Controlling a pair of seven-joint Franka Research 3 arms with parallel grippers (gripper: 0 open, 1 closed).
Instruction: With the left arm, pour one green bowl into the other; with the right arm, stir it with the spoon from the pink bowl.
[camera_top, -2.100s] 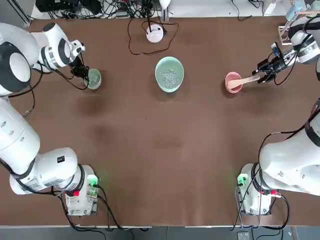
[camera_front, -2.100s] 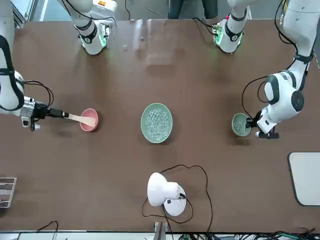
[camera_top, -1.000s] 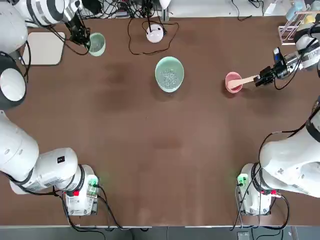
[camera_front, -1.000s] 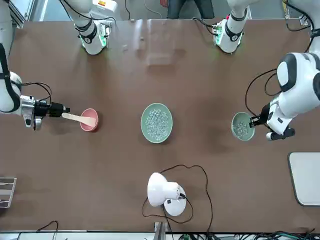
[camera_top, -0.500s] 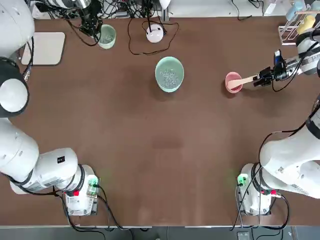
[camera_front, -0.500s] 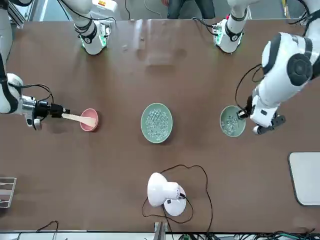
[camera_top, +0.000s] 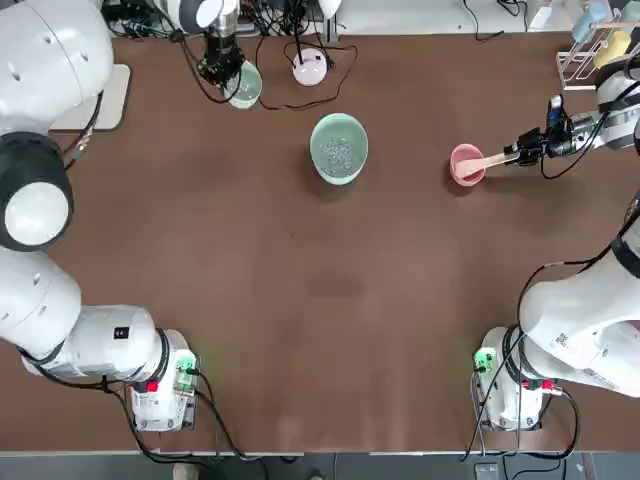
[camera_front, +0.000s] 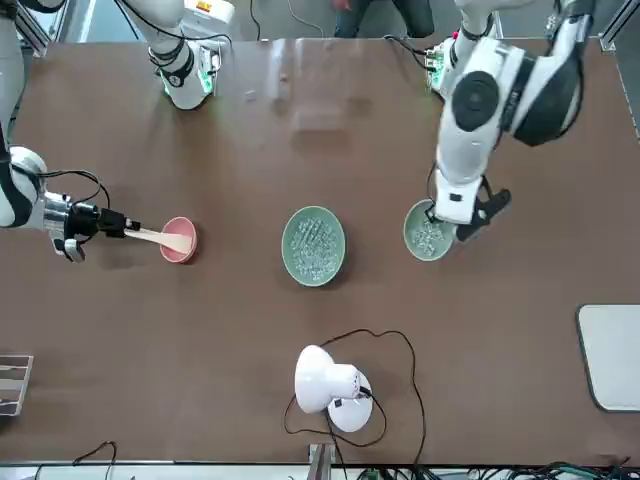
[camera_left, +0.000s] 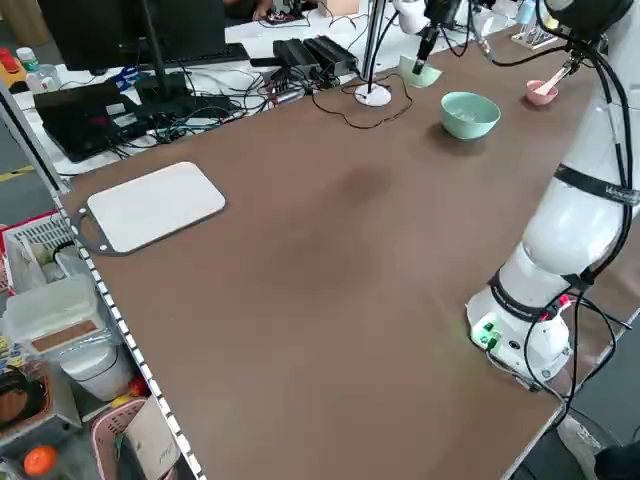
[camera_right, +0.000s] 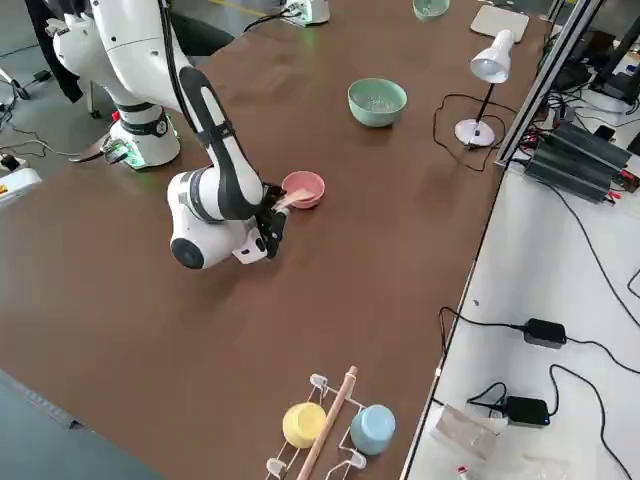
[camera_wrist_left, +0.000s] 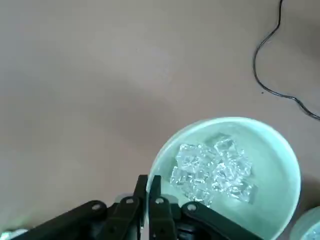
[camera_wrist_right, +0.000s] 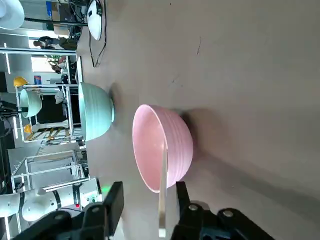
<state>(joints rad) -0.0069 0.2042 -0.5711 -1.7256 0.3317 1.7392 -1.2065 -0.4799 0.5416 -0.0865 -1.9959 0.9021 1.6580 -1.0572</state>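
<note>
left gripper (camera_wrist_left: 148, 186) pinching small green bowl (camera_wrist_left: 227, 172) — wrist, front, top and left side views

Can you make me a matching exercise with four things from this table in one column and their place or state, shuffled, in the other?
Things:
1. small green bowl
2. large green bowl
3. spoon
4. desk lamp

Places or states:
A. stands on the table, bits inside, no gripper at it
B. white, with a black cord
C. held up by the rim in the left gripper
D. tip in the pink bowl, handle at the right gripper

Pairs: 1-C, 2-A, 3-D, 4-B
</note>
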